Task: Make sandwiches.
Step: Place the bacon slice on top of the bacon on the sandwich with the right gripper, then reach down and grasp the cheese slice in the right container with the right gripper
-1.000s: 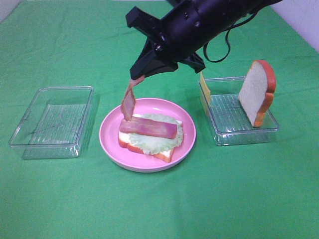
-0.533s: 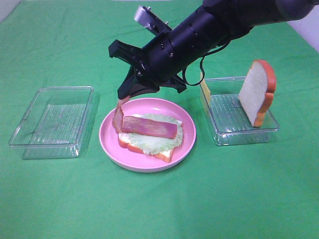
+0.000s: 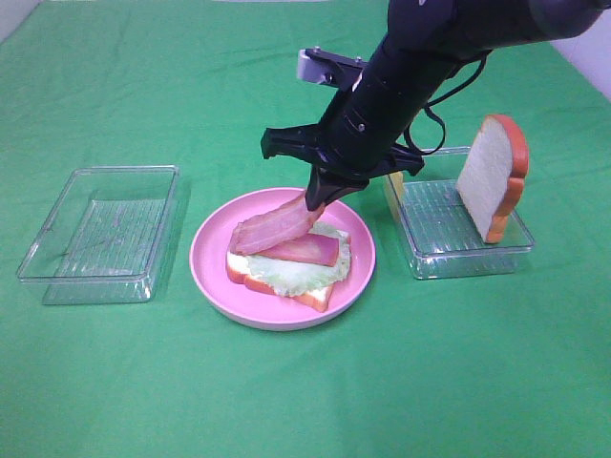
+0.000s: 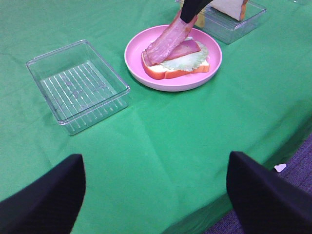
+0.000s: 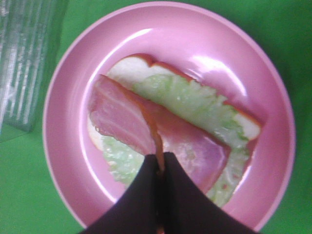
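On the pink plate (image 3: 210,272) lies the partial sandwich (image 3: 286,272): a bread slice, pale green lettuce (image 5: 192,102) and one flat bacon strip (image 3: 310,250). My right gripper (image 3: 320,196) is shut on a second bacon strip (image 3: 272,227), whose free end rests slantwise across the stack; the wrist view shows that held strip (image 5: 119,119) pinched between the black fingers (image 5: 144,195). A second bread slice (image 3: 494,176) leans upright in the right clear container (image 3: 434,253), and a yellow cheese slice (image 3: 390,183) stands at its left wall. My left gripper (image 4: 156,195) is open, well above the table's near left edge.
An empty clear container (image 3: 100,234) sits left of the plate, also seen as the clear container (image 4: 78,85) from the left wrist. Green cloth (image 3: 305,382) covers the table. The floor (image 4: 287,175) shows past the table edge.
My right gripper swung right and lower over the plate, and the hanging bacon strip now lies slantwise on the stack instead of dangling at its left end.
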